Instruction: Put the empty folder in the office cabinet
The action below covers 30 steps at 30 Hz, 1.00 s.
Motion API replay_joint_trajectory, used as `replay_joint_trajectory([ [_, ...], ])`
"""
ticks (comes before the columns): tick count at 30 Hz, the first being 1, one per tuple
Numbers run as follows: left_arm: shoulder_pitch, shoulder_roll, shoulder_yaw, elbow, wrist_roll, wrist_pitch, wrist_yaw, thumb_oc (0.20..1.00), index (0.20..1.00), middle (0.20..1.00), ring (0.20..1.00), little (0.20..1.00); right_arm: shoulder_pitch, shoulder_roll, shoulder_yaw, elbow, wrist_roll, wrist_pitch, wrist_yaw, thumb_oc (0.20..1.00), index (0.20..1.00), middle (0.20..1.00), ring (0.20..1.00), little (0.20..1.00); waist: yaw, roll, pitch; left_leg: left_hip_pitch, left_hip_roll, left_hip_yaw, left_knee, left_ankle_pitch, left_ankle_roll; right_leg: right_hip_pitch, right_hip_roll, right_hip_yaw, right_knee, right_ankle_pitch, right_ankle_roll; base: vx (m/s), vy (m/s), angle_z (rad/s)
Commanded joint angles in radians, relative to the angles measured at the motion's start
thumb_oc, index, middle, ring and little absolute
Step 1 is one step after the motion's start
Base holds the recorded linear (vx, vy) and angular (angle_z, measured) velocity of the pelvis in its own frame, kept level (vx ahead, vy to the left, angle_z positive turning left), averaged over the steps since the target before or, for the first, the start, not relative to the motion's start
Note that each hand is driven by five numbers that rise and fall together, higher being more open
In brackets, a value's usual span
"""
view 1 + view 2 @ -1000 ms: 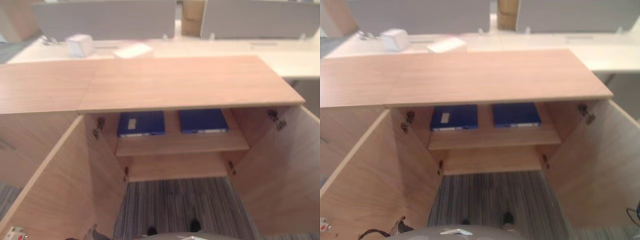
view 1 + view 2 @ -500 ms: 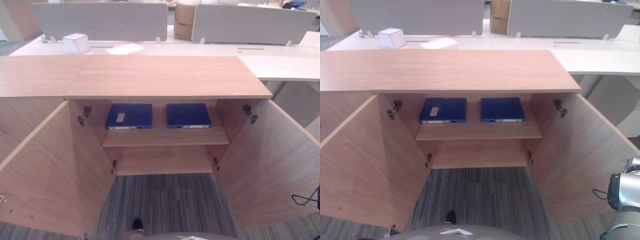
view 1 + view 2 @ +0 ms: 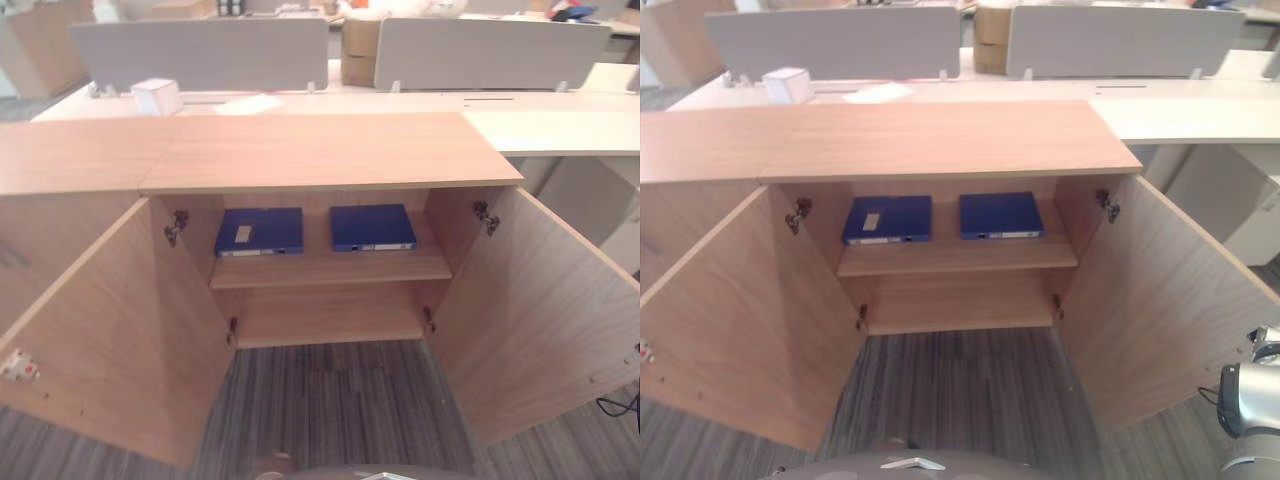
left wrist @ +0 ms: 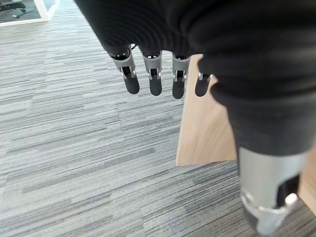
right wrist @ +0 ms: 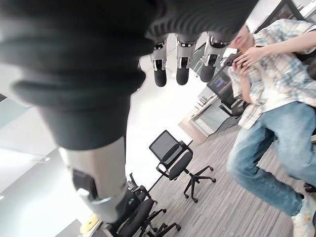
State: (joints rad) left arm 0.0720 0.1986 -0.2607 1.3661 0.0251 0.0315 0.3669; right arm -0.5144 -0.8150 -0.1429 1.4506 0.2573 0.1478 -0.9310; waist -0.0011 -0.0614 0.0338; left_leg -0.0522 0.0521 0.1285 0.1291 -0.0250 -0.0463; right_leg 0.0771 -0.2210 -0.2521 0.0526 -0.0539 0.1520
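- Left hand hangs beside the robot over the grey carpet, its fingers straight and relaxed with nothing in them; a cabinet door's edge stands just past the fingertips.
- Right hand is held out about level, with loose, straight fingers and grasps nothing; beyond it are a person in jeans and office chairs.
- Office cabinet stands at 12 o'clock from the robot, both doors swung wide: the left door toward 9 o'clock, the right door toward 3 o'clock.
- Shelf carries two blue folders lying flat, side by side and a little apart; the compartment beneath it holds nothing I can see.
- Left folder, at about 11 o'clock, bears a pale label on its cover; the right folder sits at about 12 to 1 o'clock. Which is the task's empty one I cannot tell.
- Each folder lies with its spine edge facing the robot at 6 o'clock, that long edge running from 9 to 3 o'clock across the shelf.
- Judgement: with both hands free and folders already on the shelf, the placing step looks done; what remains is likely to shut the doors, which calls for pushing each door's outer edge inward toward 12 o'clock.
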Motion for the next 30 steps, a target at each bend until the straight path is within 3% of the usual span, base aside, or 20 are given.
replay_joint_trajectory([
  [1,-0.038,0.013,0.003,0.027,0.019,-0.004,0.024,1.0,1.0,1.0,1.0,1.0,-0.049,0.027,-0.013,-0.011,0.019,-0.06,-0.038,1.0,1.0,1.0,1.0,1.0,0.011,0.014,-0.015,0.132,0.02,-0.02,-0.183,-0.032,-0.015,-0.047,0.116,-0.045,-0.064,0.023,-0.039,0.04,0.104,0.19],
  [2,-0.031,0.004,0.007,0.024,0.028,0.004,0.028,1.0,1.0,1.0,1.0,1.0,-0.007,0.099,-0.032,-0.075,0.04,-0.09,-0.059,1.0,1.0,1.0,1.0,1.0,0.001,0.028,-0.031,0.156,0.018,-0.015,-0.216,-0.031,-0.016,-0.041,0.11,-0.04,-0.069,0.029,-0.034,0.06,0.102,0.08],
  [7,-0.024,0.002,0.03,0.023,0.048,0.01,0.022,1.0,1.0,1.0,1.0,1.0,0.072,0.245,-0.074,-0.211,0.081,-0.139,-0.069,1.0,1.0,1.0,1.0,1.0,0.001,0.043,-0.034,0.167,0.011,-0.016,-0.216,-0.041,-0.014,-0.036,0.092,-0.026,-0.066,0.04,-0.027,-0.02,0.073,0.01],
  [8,-0.025,-0.001,0.039,0.025,0.061,0.017,0.02,1.0,1.0,1.0,1.0,1.0,0.106,0.322,-0.07,-0.33,0.094,-0.187,-0.05,1.0,1.0,1.0,1.0,1.0,-0.001,0.053,-0.03,0.17,0.007,-0.014,-0.216,-0.04,-0.01,-0.037,0.085,-0.018,-0.065,0.046,-0.026,-0.03,0.056,-0.03],
  [9,-0.023,0.002,0.039,0.025,0.062,0.018,0.02,1.0,1.0,1.0,1.0,1.0,0.114,0.329,-0.073,-0.341,0.092,-0.183,-0.054,1.0,1.0,1.0,1.0,1.0,0.0,0.05,-0.031,0.171,0.007,-0.013,-0.216,-0.04,-0.01,-0.036,0.085,-0.017,-0.065,0.046,-0.025,-0.03,0.055,-0.07],
  [12,-0.023,0.004,0.081,0.009,0.082,0.025,0.008,1.0,1.0,1.0,1.0,1.0,0.24,0.442,-0.073,-0.604,0.128,-0.288,0.037,1.0,1.0,1.0,1.0,1.0,-0.009,0.061,-0.025,0.174,0.001,-0.004,-0.216,-0.041,-0.006,-0.041,0.074,-0.015,-0.061,0.052,-0.023,-0.03,0.045,-0.18],
  [17,-0.021,0.015,0.09,-0.005,0.102,0.023,-0.011,1.0,1.0,1.0,1.0,1.0,0.274,0.475,-0.079,-0.658,0.199,-0.361,0.135,1.0,1.0,1.0,1.0,1.0,-0.006,0.06,-0.022,0.174,-0.005,-0.001,-0.216,-0.041,-0.003,-0.042,0.068,-0.01,-0.061,0.059,-0.021,-0.02,0.013,-0.05],
  [21,-0.014,0.026,0.091,-0.011,0.107,0.014,-0.03,1.0,1.0,1.0,1.0,1.0,0.271,0.464,-0.068,-0.653,0.235,-0.373,0.221,1.0,1.0,1.0,1.0,1.0,0.003,0.055,-0.02,0.175,-0.008,0.001,-0.216,-0.039,0.001,-0.037,0.065,-0.006,-0.067,0.063,-0.019,-0.01,0.001,-0.03],
  [26,-0.006,0.023,0.086,0.003,0.115,0.02,-0.032,1.0,1.0,1.0,1.0,1.0,0.247,0.444,-0.08,-0.672,0.148,-0.339,0.14,1.0,1.0,1.0,1.0,1.0,0.011,0.052,-0.026,0.177,-0.005,0.0,-0.216,-0.037,0.001,-0.026,0.065,-0.009,-0.077,0.062,-0.017,0.0,0.0,0.0],
  [30,0.002,0.015,0.076,0.016,0.124,0.022,-0.02,1.0,1.0,1.0,1.0,1.0,0.226,0.41,-0.109,-0.641,0.037,-0.259,0.007,1.0,1.0,1.0,1.0,1.0,0.017,0.052,-0.031,0.178,-0.004,-0.006,-0.216,-0.039,0.002,-0.018,0.066,-0.01,-0.083,0.06,-0.017,0.02,-0.009,0.02],
])
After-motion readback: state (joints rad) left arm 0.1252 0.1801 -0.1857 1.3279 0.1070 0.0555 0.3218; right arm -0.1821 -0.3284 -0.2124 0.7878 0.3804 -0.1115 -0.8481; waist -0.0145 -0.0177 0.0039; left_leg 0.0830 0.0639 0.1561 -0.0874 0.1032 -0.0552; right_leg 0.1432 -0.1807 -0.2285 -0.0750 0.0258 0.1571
